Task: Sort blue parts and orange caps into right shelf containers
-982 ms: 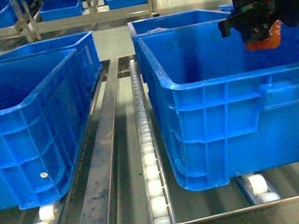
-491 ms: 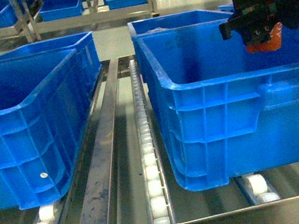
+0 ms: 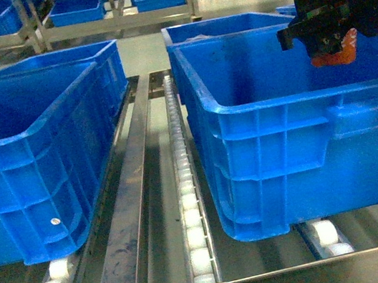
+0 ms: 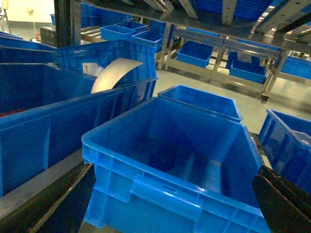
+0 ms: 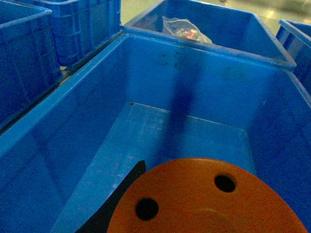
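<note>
An orange cap (image 3: 335,54) hangs over the near right shelf container (image 3: 263,104), with my right gripper (image 3: 324,37) shut on it at the crate's far right side. The right wrist view shows the orange cap (image 5: 209,199) from above, with two round holes in it. One dark finger (image 5: 119,194) shows at its left. Below it lies the container's bare floor (image 5: 160,131). My left gripper (image 4: 165,213) is open, its fingers wide apart, in front of an empty blue crate (image 4: 146,162). It is out of the head view. No blue parts are in view.
A second blue crate (image 3: 220,26) stands behind the right one, and a clear plastic bag (image 5: 184,30) lies in it. Two more crates (image 3: 29,139) stand at the left. A roller track (image 3: 188,185) and steel rails run between them. Further shelves with crates stand in the background.
</note>
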Motion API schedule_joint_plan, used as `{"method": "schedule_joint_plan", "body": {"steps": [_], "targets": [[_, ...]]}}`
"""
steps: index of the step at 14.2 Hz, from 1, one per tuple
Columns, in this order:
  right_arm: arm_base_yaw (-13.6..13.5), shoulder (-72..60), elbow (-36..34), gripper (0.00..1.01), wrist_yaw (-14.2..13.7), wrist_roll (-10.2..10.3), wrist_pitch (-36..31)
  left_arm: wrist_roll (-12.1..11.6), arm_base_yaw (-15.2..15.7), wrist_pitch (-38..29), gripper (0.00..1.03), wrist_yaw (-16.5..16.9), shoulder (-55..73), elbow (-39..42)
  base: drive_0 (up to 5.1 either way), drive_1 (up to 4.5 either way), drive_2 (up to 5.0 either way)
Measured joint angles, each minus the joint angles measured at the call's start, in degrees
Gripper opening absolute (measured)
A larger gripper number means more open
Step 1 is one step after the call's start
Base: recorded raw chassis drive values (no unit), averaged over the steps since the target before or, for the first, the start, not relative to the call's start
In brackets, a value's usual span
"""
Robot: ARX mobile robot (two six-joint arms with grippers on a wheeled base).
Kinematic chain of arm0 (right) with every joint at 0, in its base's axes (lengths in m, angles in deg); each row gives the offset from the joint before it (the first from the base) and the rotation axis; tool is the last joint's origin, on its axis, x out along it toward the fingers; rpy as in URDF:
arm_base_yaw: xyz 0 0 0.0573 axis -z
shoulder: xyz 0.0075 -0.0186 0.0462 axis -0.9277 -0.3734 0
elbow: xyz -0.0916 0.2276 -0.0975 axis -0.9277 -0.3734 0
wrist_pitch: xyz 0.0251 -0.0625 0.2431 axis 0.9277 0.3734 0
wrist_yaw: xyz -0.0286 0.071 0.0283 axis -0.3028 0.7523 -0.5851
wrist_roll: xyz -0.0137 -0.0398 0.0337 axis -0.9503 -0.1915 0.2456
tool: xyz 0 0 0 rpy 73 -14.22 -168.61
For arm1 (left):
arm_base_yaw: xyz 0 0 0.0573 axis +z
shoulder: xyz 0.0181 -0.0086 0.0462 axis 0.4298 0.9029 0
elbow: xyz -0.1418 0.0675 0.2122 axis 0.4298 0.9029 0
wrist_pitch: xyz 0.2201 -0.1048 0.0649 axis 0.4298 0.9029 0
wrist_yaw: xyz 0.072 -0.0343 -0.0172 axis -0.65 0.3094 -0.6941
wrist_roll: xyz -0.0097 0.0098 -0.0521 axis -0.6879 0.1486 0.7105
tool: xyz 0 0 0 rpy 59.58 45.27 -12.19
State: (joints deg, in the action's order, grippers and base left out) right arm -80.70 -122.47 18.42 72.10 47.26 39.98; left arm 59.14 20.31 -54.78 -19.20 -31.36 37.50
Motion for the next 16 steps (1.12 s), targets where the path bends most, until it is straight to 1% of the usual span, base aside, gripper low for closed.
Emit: {"method": "schedule_joint_plan", "body": {"steps": [2, 4, 5, 11, 12, 13, 14, 16], "targets": [[0.0, 0.0, 0.0, 0.42, 0.0, 0.0, 0.0, 0.0, 0.0, 0.0, 0.98, 0.0, 0.0, 0.0, 0.0, 0.00, 0.0], [0.0, 0.0, 0.0, 1.00, 0.0, 0.4, 0.0, 0.0, 0.0, 0.0, 0.98, 0.0, 0.0, 0.0, 0.0, 0.00, 0.0], [0.0, 0.0, 0.0, 0.97, 0.0, 0.4, 0.0, 0.0, 0.0, 0.0, 0.98, 0.0, 0.0, 0.0, 0.0, 0.00, 0.0], [0.0, 0.0, 0.0, 0.98, -0.3, 0.5, 0.4, 0.0, 0.0, 0.0, 0.98, 0.0, 0.0, 0.0, 0.0, 0.00, 0.0], [-0.1, 0.5, 0.4, 0.98, -3.6, 3.2, 5.0, 0.0, 0.0, 0.0, 0.98, 0.0, 0.0, 0.0, 0.0, 0.00, 0.0], [0.2, 0.9, 0.2, 0.98, -5.2, 6.0, 5.3, 0.0, 0.0, 0.0, 0.98, 0.0, 0.0, 0.0, 0.0, 0.00, 0.0], [0.5, 1.7, -0.3, 0.98, -5.4, 7.4, 4.4, 0.0, 0.0, 0.0, 0.98, 0.0, 0.0, 0.0, 0.0, 0.00, 0.0], [0.8, 4.3, -1.8, 0.98, -5.5, 8.5, 4.3, 0.0, 0.0, 0.0, 0.98, 0.0, 0.0, 0.0, 0.0, 0.00, 0.0]]}}
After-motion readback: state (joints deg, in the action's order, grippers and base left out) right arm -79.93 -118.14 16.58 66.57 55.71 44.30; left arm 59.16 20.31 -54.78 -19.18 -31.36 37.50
